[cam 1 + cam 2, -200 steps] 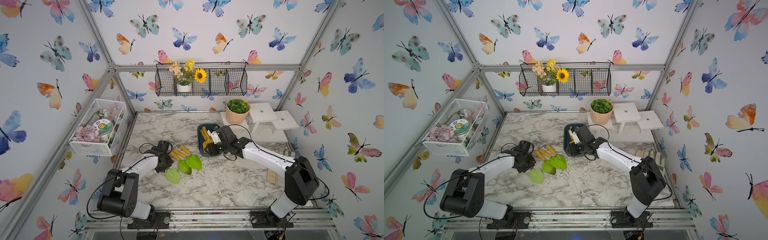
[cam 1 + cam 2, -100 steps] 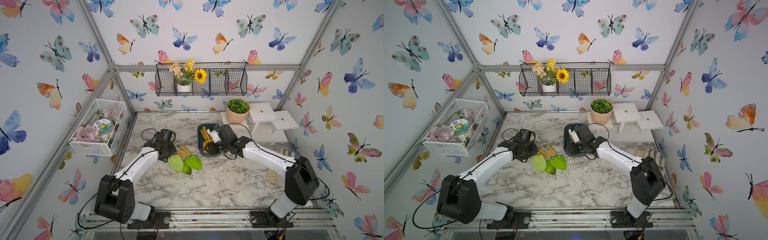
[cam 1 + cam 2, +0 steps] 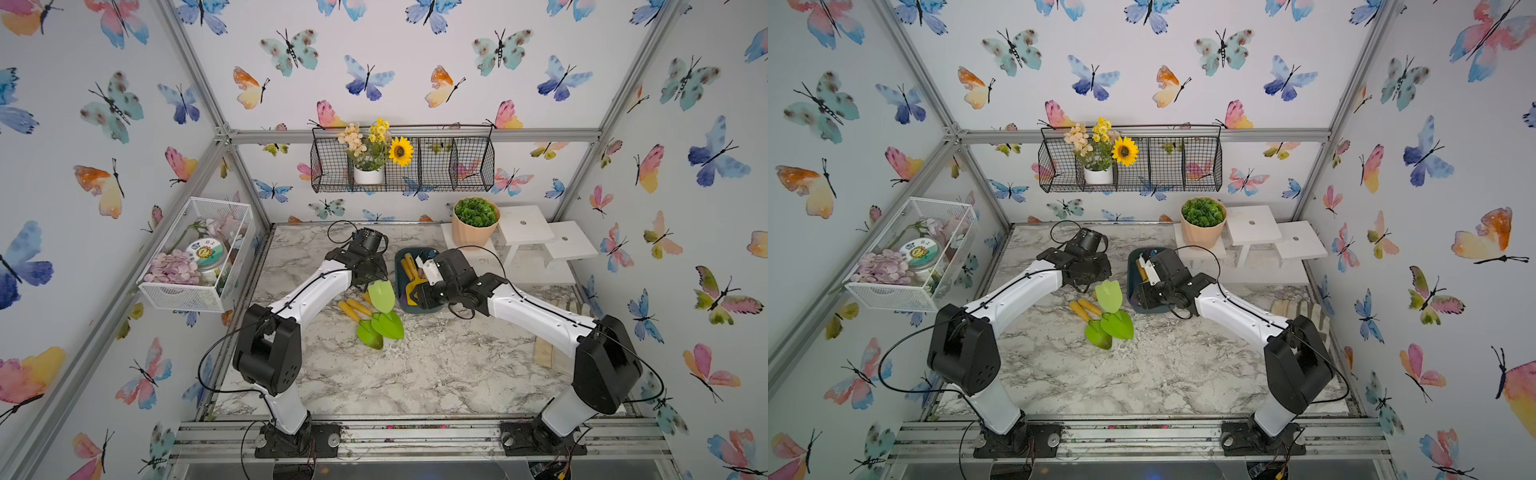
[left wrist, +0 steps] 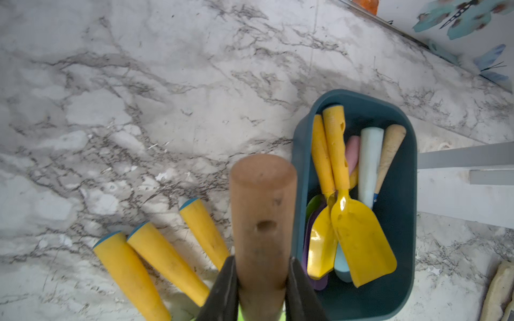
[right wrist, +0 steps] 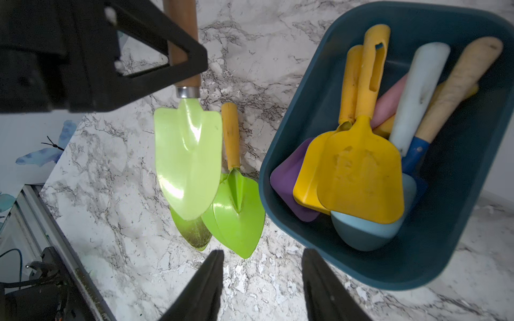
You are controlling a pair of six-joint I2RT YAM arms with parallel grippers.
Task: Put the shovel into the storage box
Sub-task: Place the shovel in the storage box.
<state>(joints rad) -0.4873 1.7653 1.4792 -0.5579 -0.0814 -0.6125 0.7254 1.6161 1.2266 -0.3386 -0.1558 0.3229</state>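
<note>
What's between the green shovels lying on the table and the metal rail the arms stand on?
Nothing: from the green shovels to the metal rail the marble tabletop is bare, in both top views.

Papered on every wall [image 3: 415, 54] with watercolour butterflies — blue, pink, orange. Framed by grey metal bars [image 3: 540, 135]. Floored with a white, grey-veined marble table [image 3: 415, 374]. Hangs a black wire basket [image 3: 457, 166] of flowers [image 3: 401, 151] on the back wall, a white mesh basket [image 3: 183, 296] on a side wall — keeps a potted plant [image 3: 473, 220] beside small white stands [image 3: 525, 224] in the far corner. Lit evenly.
</note>
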